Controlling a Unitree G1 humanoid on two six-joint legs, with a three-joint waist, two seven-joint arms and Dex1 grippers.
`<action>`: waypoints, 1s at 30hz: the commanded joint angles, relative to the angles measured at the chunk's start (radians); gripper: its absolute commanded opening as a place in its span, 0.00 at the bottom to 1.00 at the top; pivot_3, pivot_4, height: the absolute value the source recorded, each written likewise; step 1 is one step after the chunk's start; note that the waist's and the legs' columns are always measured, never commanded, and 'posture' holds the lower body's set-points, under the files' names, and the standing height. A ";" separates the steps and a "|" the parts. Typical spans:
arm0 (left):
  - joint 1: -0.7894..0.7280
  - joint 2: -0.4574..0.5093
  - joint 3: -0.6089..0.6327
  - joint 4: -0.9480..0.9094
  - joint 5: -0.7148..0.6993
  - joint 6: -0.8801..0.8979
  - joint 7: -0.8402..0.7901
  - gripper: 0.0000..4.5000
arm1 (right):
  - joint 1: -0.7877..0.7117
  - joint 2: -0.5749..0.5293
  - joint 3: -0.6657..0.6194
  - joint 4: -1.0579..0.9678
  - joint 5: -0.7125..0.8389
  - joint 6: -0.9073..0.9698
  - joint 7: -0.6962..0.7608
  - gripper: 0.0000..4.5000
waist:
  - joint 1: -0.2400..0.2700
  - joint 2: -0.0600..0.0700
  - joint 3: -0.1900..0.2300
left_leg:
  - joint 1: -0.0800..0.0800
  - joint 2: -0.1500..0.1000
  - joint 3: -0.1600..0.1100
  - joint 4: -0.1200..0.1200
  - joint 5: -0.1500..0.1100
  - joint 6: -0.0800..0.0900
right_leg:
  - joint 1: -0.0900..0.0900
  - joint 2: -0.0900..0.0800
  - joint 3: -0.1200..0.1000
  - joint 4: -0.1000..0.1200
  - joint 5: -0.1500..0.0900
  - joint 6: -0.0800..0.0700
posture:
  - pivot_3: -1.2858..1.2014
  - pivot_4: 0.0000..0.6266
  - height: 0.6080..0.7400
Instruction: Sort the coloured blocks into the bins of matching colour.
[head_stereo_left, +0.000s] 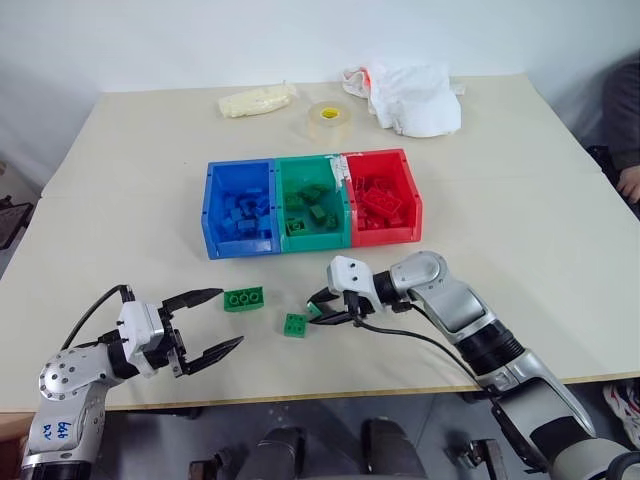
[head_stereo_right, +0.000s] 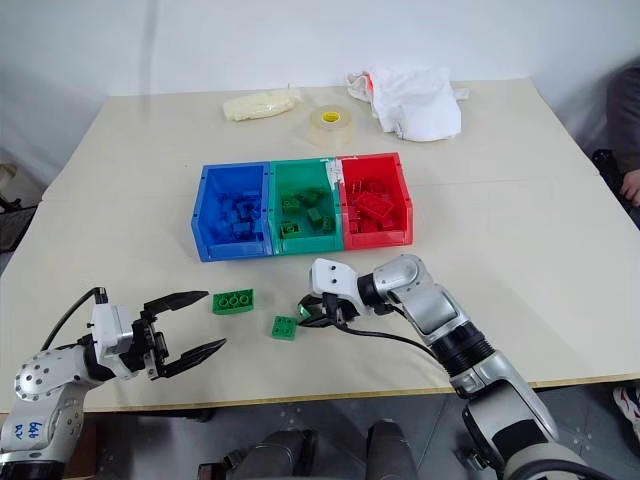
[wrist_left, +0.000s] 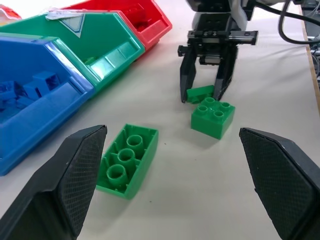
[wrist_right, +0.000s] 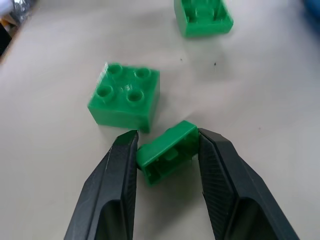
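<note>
3 joined bins (head_stereo_left: 345, 190), blue, green and red, sit at frame centre. Below them lie 2 loose green blocks (head_stereo_left: 243, 298); a 3rd block (wrist_right: 167, 152) is clamped in the right gripper (head_stereo_left: 328, 310). The left gripper (head_stereo_left: 205, 322), lower left, gapes wide.

A pale beige desk (head_stereo_left: 520, 200) carries three joined plastic bins: blue (head_stereo_left: 212, 215), green (head_stereo_left: 279, 185) and red (head_stereo_left: 410, 195). Green studded plastic bricks lie near them: a longer one (head_stereo_left: 243, 298) and a squarish one (head_stereo_left: 294, 325). Black-fingered right pincer (wrist_right: 167, 150) grips a small green brick (wrist_right: 167, 151). Left pincer (head_stereo_left: 205, 322) is black.
</note>
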 joint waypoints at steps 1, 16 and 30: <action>-0.013 0.002 0.004 -0.005 -0.017 -0.002 -0.005 1.00 | -0.019 -0.008 -0.081 -0.087 0.069 0.031 -0.004 0.31 | 0.001 0.000 0.000 | 0.000 0.000 0.000 0.000 0.000 0.000 | 0.000 0.000 0.000 0.000 0.000 0.000 | 0.52 0.24 1.00; -0.086 -0.003 -0.018 0.054 -0.008 -0.011 -0.029 1.00 | -0.503 0.179 -0.236 0.640 -0.021 -0.262 -0.259 0.67 | -0.012 0.000 0.000 | 0.001 0.006 0.000 -0.002 -0.001 -0.004 | -0.001 0.007 0.000 0.004 0.002 -0.004 | 0.52 0.24 1.00; -0.121 0.004 -0.023 0.086 -0.007 -0.010 -0.037 1.00 | -0.376 0.075 -0.265 0.463 0.023 -0.304 -0.075 0.99 | -0.028 0.001 0.000 | 0.001 0.008 0.000 -0.001 -0.002 -0.005 | -0.002 0.010 0.001 0.007 0.002 -0.004 | 0.52 0.24 1.00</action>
